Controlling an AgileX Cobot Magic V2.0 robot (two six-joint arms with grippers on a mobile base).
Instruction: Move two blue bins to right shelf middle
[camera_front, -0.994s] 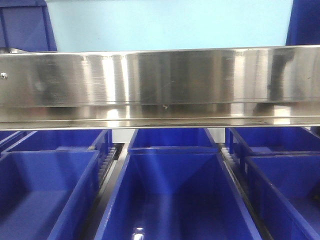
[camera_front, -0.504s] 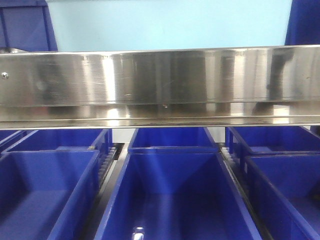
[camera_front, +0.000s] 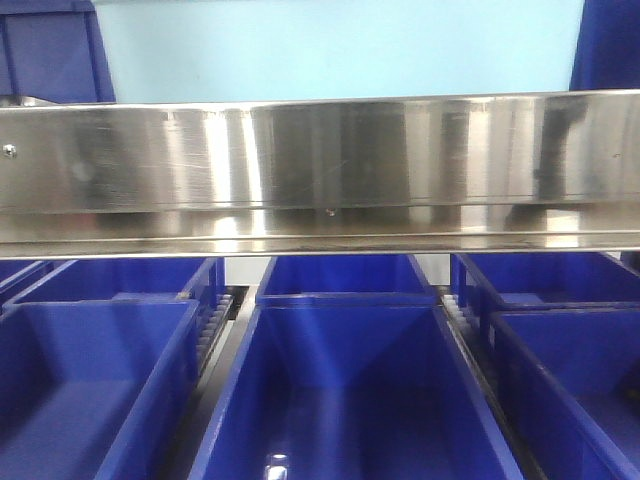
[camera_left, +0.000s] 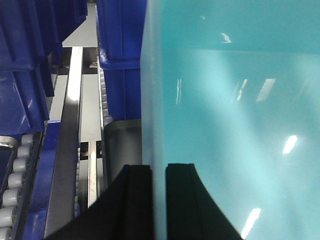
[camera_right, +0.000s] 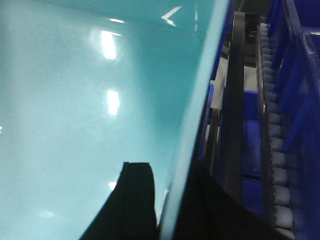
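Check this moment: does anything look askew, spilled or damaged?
Nothing is spilled or broken. One oddity: the bin wall pinched by the left gripper and right gripper reads teal, while the shelf bins are deep blue, possibly just lighting.

A shelf beam crosses above three bins side by side: the middle bin between the left bin and right bin, a rear bin behind it. The left claw and right claw each pinch a bin wall.

Shiny steel shelf rail across front view; grey roller tracks alongside, w/ steel side strip.
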